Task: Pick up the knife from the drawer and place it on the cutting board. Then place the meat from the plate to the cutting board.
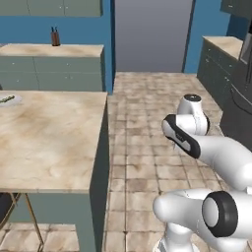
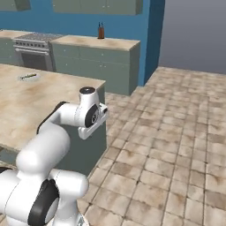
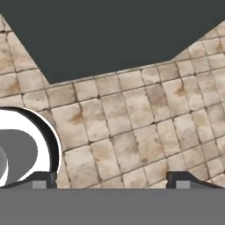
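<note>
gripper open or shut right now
Open. In the hand view the gripper has its two dark finger tips far apart at the bottom corners, with nothing between them but the tiled floor.

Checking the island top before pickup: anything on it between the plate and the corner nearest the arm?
Nothing: bare tan counter from the plate, which carries the meat, to that corner. Right base view shows it; left base view agrees.

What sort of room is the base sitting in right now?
A kitchen, by the look of it: a stove set among grey-green cabinets, a knife block on the back counter, and a stone-topped island on a tiled floor.
</note>
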